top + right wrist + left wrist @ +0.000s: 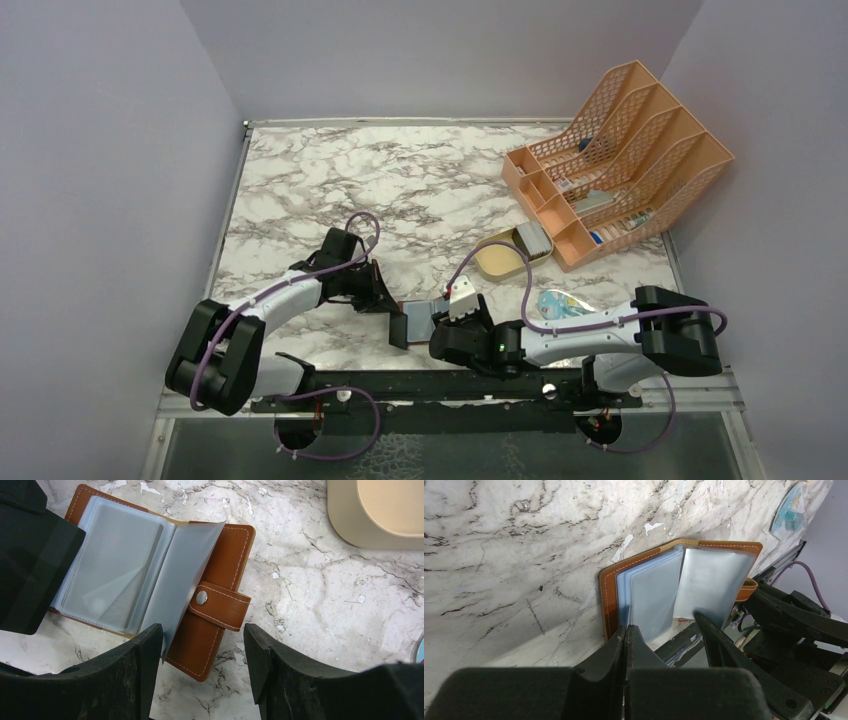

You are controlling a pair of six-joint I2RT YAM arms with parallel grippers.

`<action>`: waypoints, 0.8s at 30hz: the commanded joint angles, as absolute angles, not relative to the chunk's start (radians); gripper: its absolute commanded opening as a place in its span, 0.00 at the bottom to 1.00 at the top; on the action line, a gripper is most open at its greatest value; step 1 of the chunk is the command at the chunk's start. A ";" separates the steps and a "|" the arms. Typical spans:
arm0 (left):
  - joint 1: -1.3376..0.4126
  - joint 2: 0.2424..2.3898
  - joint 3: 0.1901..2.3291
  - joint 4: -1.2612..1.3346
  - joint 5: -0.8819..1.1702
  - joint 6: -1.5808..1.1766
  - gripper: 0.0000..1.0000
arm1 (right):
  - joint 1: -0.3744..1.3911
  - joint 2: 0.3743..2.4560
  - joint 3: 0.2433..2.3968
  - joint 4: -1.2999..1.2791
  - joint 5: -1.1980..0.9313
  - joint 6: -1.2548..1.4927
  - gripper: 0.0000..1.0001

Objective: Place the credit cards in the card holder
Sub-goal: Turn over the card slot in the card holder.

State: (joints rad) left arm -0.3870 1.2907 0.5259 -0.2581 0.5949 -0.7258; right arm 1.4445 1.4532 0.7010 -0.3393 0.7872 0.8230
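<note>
The brown leather card holder [425,315] lies open on the marble near the front edge, its clear sleeves [115,560] fanned up and its snap strap [220,605] to the right. My left gripper [388,305] is shut on a dark credit card [35,570], held edge-on between the fingers [628,627] just left of the open sleeves [659,590]. My right gripper [202,635] is open over the holder's strap side. Its left finger [147,645] touches the edge of a loose sleeve. It shows beside the holder in the top view [447,322].
A tan oval tray [500,258] with a grey flat item [533,238] at its end stands behind the holder. An orange mesh file rack [620,150] fills the back right. A blue-and-clear packet [560,303] lies just behind my right arm. The table's front rail is close.
</note>
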 commanded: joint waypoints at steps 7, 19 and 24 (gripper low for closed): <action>-0.383 1.322 0.512 -0.217 0.612 -0.729 0.00 | 1.439 1.458 0.718 -0.339 0.798 0.838 0.61; -0.389 1.343 0.486 -0.110 0.665 -0.794 0.00 | 1.439 1.471 0.721 -0.327 0.787 0.836 0.61; -0.401 1.331 0.480 -0.074 0.681 -0.824 0.00 | 1.439 1.477 0.718 -0.325 0.782 0.840 0.61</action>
State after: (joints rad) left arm -0.3889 1.3365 0.4931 -0.1326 0.6415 -0.7914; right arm 1.4445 1.4624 0.7013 -0.3393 0.7868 0.8230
